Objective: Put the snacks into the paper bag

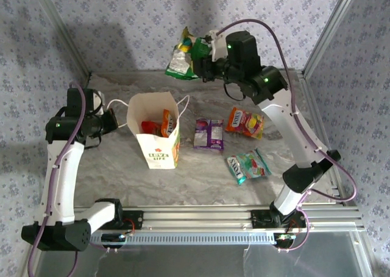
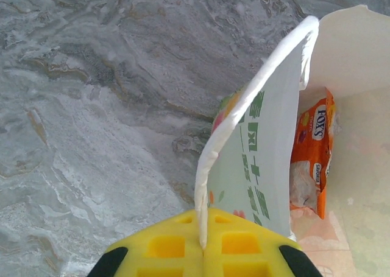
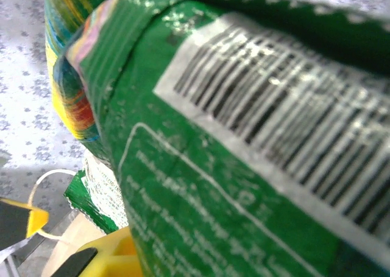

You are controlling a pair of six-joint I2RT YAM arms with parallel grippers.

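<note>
Hard against the right wrist lens, the bright green packet (image 3: pixel 244 167) sits clamped in the right hand (image 1: pixel 201 61), raised at upper centre, likely for carrying over the paper bag (image 1: pixel 157 150) at centre left. The left hand (image 2: pixel 202 248) is pinched shut on the bag's cord handle (image 2: pixel 250 100), apparently steadying it upright.

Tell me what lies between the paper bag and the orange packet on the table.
In the top view, the purple packet lies flat between them.
</note>
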